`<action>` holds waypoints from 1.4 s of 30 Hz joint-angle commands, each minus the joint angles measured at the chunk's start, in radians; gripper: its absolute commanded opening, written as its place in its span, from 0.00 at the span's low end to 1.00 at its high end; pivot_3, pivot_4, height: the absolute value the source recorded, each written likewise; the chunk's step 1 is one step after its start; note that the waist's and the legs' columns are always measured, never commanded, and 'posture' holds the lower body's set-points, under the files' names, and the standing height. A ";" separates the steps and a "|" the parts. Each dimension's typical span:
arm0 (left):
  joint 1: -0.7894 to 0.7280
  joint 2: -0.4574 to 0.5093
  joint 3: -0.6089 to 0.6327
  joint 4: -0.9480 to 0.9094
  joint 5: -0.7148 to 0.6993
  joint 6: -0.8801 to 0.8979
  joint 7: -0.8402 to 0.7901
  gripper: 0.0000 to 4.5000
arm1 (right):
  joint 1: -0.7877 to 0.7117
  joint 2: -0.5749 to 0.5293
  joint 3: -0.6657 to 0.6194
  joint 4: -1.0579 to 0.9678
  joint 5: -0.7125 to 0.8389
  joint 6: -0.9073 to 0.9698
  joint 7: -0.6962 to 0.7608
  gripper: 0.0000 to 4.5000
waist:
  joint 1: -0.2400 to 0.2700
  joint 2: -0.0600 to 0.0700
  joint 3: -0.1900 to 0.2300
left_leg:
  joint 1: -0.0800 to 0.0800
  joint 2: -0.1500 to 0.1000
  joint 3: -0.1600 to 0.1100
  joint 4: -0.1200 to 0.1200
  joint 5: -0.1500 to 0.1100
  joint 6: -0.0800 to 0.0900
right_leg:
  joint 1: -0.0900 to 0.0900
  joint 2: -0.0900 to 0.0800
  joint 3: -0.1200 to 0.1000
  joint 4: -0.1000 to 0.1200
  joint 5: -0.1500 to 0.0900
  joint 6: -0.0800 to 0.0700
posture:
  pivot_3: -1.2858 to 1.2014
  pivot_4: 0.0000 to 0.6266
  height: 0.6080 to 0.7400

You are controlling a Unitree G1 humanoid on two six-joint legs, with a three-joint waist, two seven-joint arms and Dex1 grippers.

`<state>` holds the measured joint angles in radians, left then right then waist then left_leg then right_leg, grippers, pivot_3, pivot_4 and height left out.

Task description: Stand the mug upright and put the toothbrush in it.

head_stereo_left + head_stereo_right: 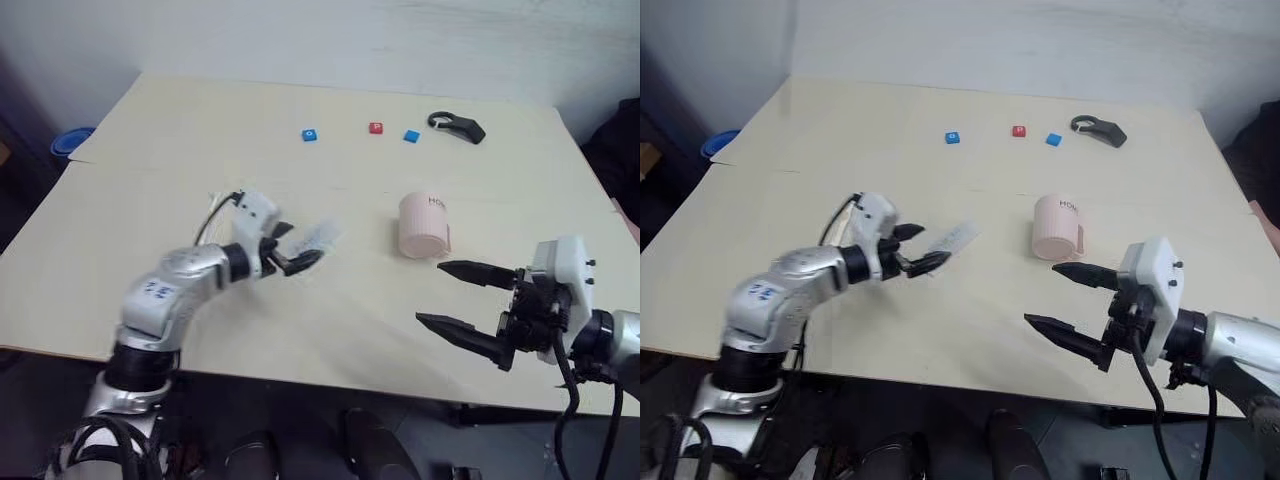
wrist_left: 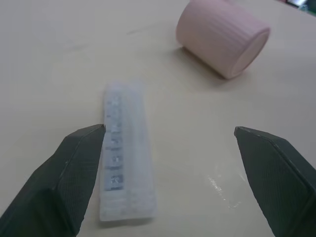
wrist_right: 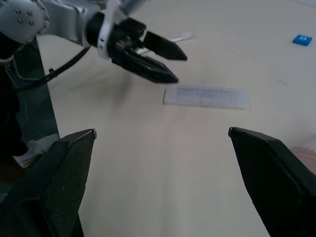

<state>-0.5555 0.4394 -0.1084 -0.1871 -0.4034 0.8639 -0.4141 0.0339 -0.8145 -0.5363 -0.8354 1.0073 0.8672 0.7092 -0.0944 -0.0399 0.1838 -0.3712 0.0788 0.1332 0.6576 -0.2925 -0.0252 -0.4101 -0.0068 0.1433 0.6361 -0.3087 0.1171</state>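
The pale pink mug (image 1: 424,228) lies on its side right of the table's middle, dark lettering on its upper side; the left wrist view shows it (image 2: 220,37) beyond the fingers. My left gripper (image 1: 298,248) is open, low over the table left of the mug, its fingertips at a clear packet. My right gripper (image 1: 430,292) is open near the table's front edge, just in front of the mug and apart from it. In the right wrist view a slim white tip (image 3: 183,35) pokes out behind the left gripper; it looks like the toothbrush, the rest hidden.
A flat clear plastic packet (image 1: 322,237) lies beside the left fingers (image 2: 79,163). Two blue blocks (image 1: 309,134) (image 1: 411,135), a red block (image 1: 375,128) and a black clip-like object (image 1: 458,127) sit at the table's far side. A blue bin (image 1: 70,142) stands off the left edge.
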 commanded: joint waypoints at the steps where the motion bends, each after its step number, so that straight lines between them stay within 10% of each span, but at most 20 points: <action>1: -0.038 -0.041 -0.022 0.053 0.081 0.003 0.079 0.99 | 0.028 -0.010 -0.069 -0.062 0.078 -0.005 -0.097 1.00 | 0.002 0.000 0.000 | 0.000 0.000 0.000 0.000 0.000 0.001 | 0.000 0.000 0.000 0.000 0.000 0.000 | 0.52 0.24 1.00; 13: -0.111 -0.159 -0.128 0.266 0.214 -0.075 0.067 0.99 | 0.158 -0.031 -0.135 -0.101 0.115 -0.055 -0.191 1.00 | 0.016 -0.001 0.000 | -0.006 -0.005 -0.005 -0.002 0.000 0.003 | 0.000 -0.002 -0.001 -0.007 0.001 0.003 | 0.52 0.24 1.00; 23: -0.087 -0.149 -0.130 0.308 0.252 -0.082 0.018 0.46 | 0.175 -0.055 -0.126 -0.089 0.123 -0.087 -0.212 1.00 | 0.020 -0.003 -0.002 | -0.005 -0.005 -0.007 -0.003 0.000 0.005 | 0.001 -0.003 -0.001 -0.008 0.002 0.003 | 0.52 0.24 1.00; 26: -0.075 -0.142 -0.122 0.285 0.266 -0.083 0.021 0.45 | 0.176 -0.069 -0.112 -0.076 0.084 -0.094 -0.200 1.00 | 0.019 -0.004 -0.002 | -0.005 -0.008 -0.011 -0.004 0.000 0.005 | 0.001 -0.003 -0.001 -0.008 0.002 0.003 | 0.52 0.24 1.00; 42: 0.175 0.112 0.731 0.140 0.260 -0.067 0.345 0.45 | -0.096 -0.100 0.194 0.147 -0.038 -0.154 -0.005 1.00 | 0.016 -0.008 -0.002 | -0.002 -0.009 -0.015 -0.009 0.000 0.003 | -0.002 -0.002 0.000 -0.008 0.002 0.002 | 0.52 0.24 1.00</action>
<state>-0.3790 0.5204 0.5719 -0.0517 -0.1195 0.8102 -0.0547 -0.0252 -0.9003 -0.3574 -0.6980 0.9637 0.7381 0.6700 -0.0783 -0.0479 0.1820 -0.3750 0.0693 0.1173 0.6504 -0.2923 -0.0221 -0.4119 -0.0093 0.1415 0.6282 -0.3068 0.1189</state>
